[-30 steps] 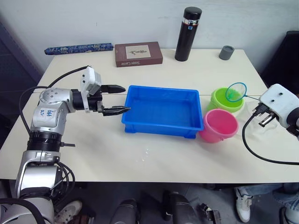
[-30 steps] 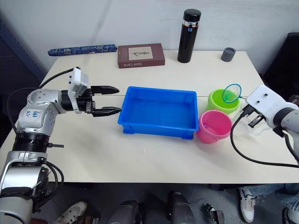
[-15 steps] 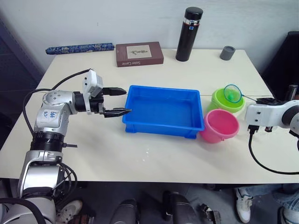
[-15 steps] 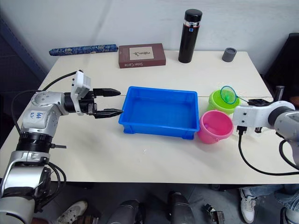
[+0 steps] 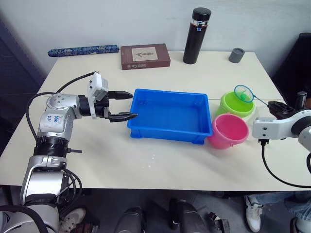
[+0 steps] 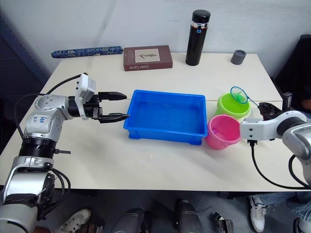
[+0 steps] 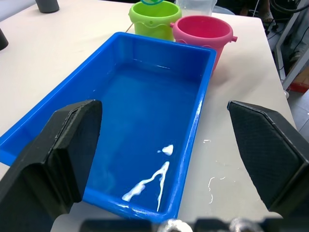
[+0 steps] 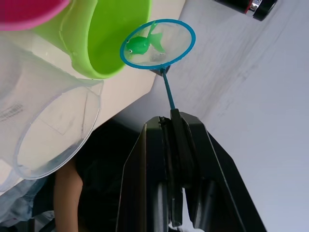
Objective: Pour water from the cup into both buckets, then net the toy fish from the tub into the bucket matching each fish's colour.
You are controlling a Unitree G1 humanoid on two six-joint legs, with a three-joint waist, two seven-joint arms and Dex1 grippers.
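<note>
The blue tub (image 5: 170,127) lies mid-table with water streaks on its floor. To its right stand the lime green bucket (image 5: 232,105) and, nearer me, the pink bucket (image 5: 228,131). My right gripper (image 8: 169,118) is shut on the thin handle of the net (image 5: 244,92). Its blue hoop hovers over the green bucket's far rim and carries one green toy fish (image 8: 142,44). The clear cup (image 8: 53,140) stands just right of the buckets. My left gripper (image 5: 132,104) is open and level, its fingers at the tub's left end with nothing between them.
Along the far edge of the table are a black flask (image 5: 196,35), a grey cap (image 5: 236,54), a brown book (image 5: 144,56) and a blue patterned roll (image 5: 82,50). A few water drops (image 5: 153,158) lie on the table in front of the tub.
My right wrist has turned, levelling the net; the hoop stays over the green bucket. My left gripper has dipped slightly.
</note>
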